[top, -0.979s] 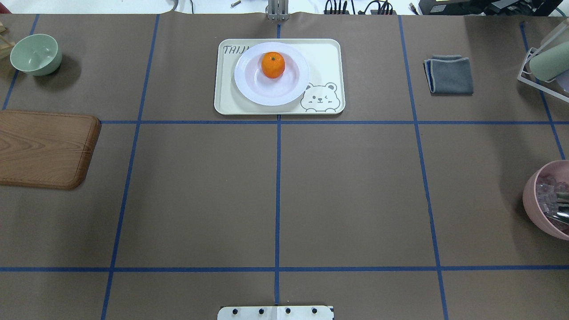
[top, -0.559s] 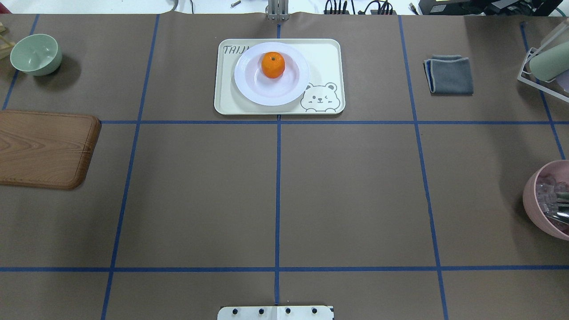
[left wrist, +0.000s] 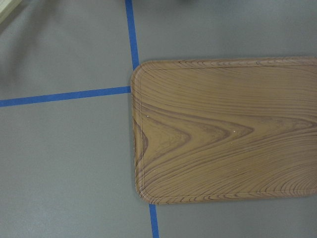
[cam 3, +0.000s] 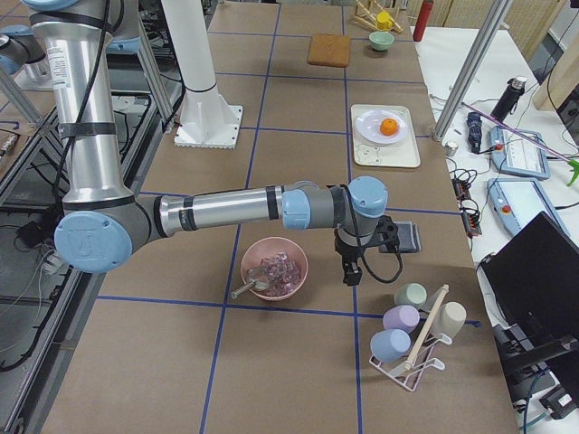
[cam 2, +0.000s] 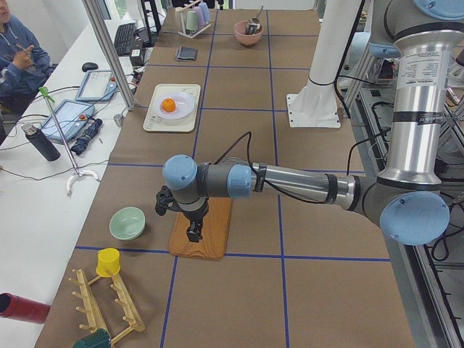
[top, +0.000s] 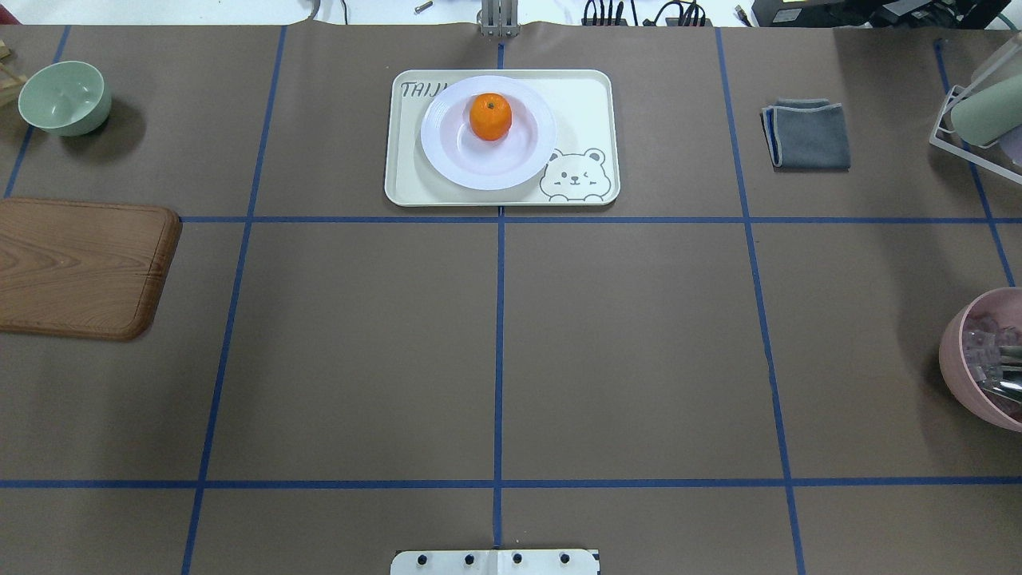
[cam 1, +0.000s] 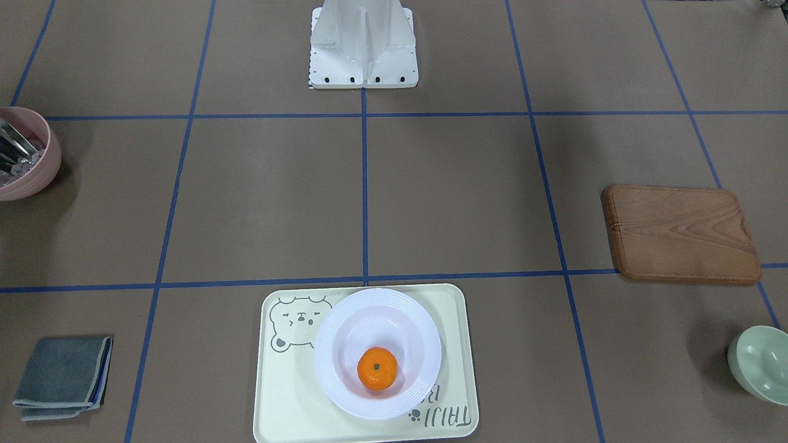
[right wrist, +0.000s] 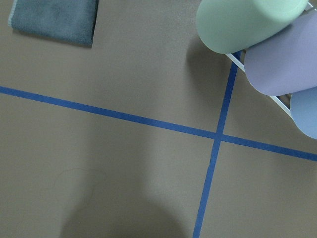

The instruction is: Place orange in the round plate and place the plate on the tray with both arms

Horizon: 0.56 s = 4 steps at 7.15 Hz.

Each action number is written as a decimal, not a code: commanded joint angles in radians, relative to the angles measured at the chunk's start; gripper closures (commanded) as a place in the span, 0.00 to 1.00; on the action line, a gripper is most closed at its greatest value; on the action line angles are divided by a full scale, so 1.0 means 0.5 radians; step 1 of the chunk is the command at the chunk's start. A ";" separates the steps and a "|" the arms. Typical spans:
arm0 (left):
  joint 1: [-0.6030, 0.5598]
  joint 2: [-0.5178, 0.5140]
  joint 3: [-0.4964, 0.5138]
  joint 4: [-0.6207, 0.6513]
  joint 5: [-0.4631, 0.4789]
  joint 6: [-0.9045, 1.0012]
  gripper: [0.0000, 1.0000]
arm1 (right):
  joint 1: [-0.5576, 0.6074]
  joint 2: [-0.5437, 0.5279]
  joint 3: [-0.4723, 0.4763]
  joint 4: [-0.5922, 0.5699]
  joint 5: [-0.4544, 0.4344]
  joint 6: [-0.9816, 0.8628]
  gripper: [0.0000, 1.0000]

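The orange (top: 490,116) lies inside the white round plate (top: 479,164), slightly toward its far side. The plate rests on the cream bear tray (top: 583,96) at the table's far middle; the front-facing view shows the same orange (cam 1: 377,368), plate (cam 1: 375,320) and tray (cam 1: 283,400). Neither arm shows in the overhead view. My left gripper (cam 2: 193,233) hangs over the wooden board at the table's left end. My right gripper (cam 3: 351,274) hangs between the pink bowl and the cup rack. I cannot tell whether either is open or shut.
A wooden board (top: 80,267) and a pale green bowl (top: 64,97) sit at the left. A folded grey cloth (top: 808,134), a cup rack (top: 978,120) and a pink bowl (top: 986,359) with utensils sit at the right. A person sits at the side bench.
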 commanded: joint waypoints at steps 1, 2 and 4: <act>0.000 0.015 -0.002 0.001 0.001 0.001 0.02 | 0.000 -0.003 0.006 0.000 0.003 -0.002 0.00; 0.000 0.009 -0.005 0.004 0.001 0.001 0.02 | 0.006 -0.003 0.009 0.000 0.006 0.001 0.00; 0.000 0.012 -0.005 0.004 0.004 0.001 0.02 | 0.009 -0.003 0.006 0.000 0.006 0.001 0.00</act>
